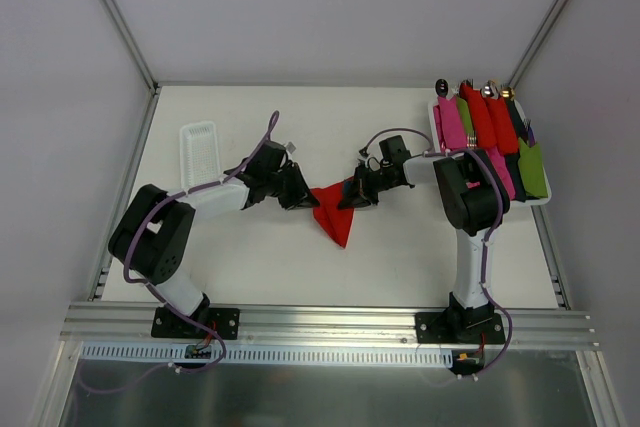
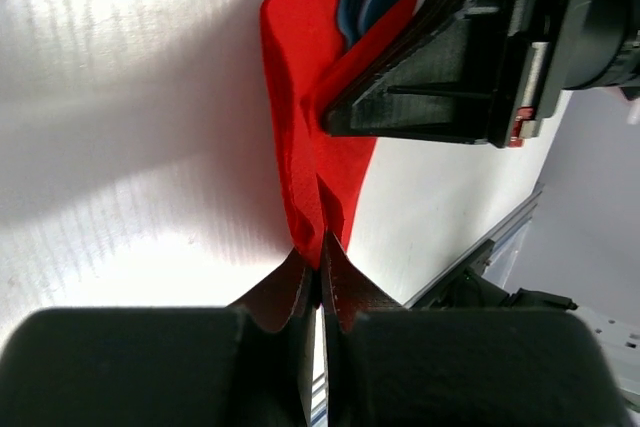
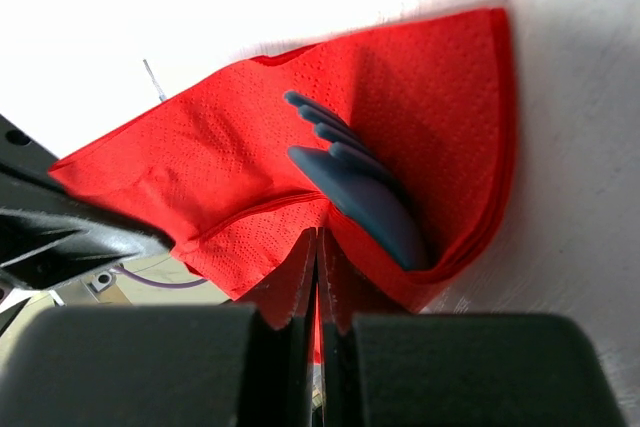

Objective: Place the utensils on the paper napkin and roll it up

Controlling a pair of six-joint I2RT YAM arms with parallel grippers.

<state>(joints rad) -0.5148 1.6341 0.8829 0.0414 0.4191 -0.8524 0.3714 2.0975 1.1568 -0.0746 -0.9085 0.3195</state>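
The left hand (image 1: 308, 196) and right hand (image 1: 347, 196) each pinch an edge of the thin, limp paper napkin (image 1: 335, 223); it likely tears easily, and the smooth blue utensils (image 3: 365, 195) inside could slip

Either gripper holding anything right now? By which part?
Both pinch the paper napkin: left gripper at one edge, right gripper at the opposite edge, beside the utensils.

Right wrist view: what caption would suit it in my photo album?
Right gripper pinching the red paper napkin, blue utensils tucked in its fold.
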